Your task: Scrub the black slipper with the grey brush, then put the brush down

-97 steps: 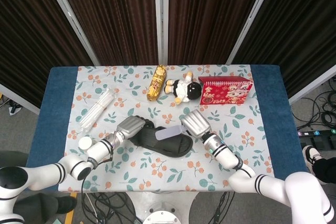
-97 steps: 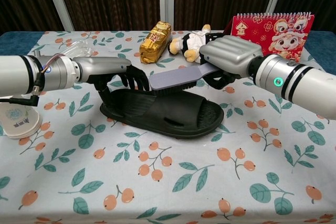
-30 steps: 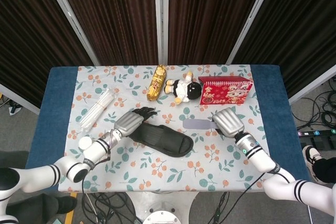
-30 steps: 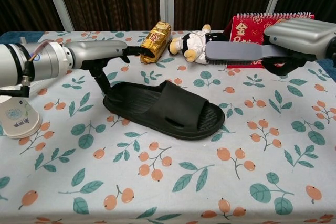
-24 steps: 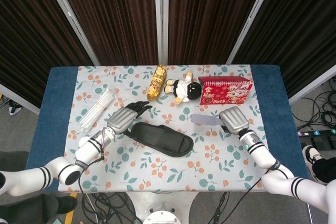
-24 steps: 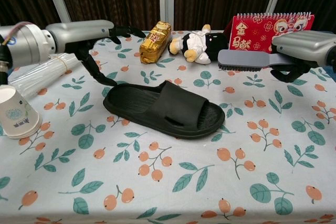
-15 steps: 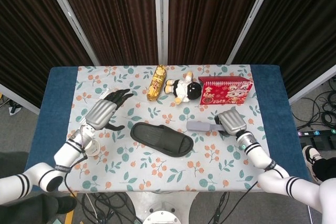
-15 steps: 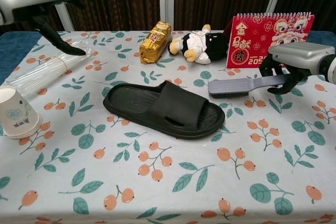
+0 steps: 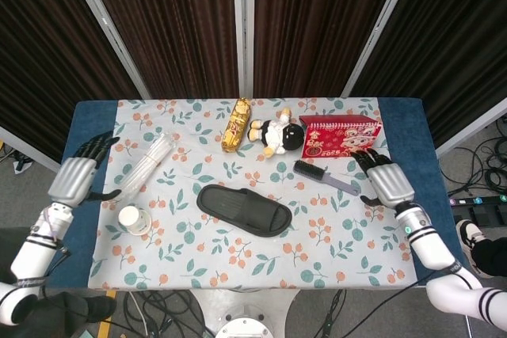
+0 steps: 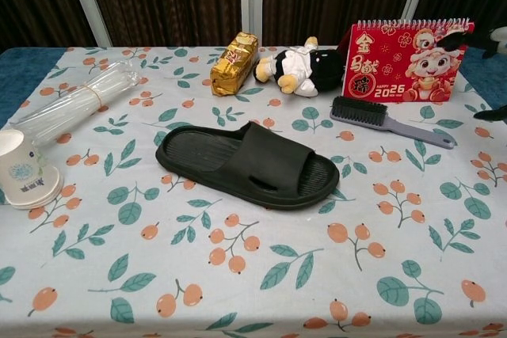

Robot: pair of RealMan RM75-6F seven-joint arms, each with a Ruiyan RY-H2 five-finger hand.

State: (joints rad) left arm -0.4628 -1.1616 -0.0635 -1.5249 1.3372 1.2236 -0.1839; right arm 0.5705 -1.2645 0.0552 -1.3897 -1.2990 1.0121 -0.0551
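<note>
Both hands, right [image 9: 388,184] and left [image 9: 74,177], hang open and empty; brush [image 9: 325,176] lies beside slipper [image 9: 244,210], so nothing seems left.

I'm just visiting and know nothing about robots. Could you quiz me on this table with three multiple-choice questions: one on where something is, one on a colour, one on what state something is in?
1. Where does the brush lie?
A. On the slipper
B. On the tablecloth in front of the red calendar
C. Inside the paper cup

2. What colour is the slipper?
A. Black
B. Red
C. Yellow

3. What is the right hand doing?
A. Holding the brush
B. Pressing on the slipper
C. Holding nothing, fingers apart, beside the brush

Answers:
1 B: the brush rests on the tablecloth, just in front of the calendar.
2 A: it is plainly black in both views.
3 C: the head view shows the hand clear of the brush handle.
</note>
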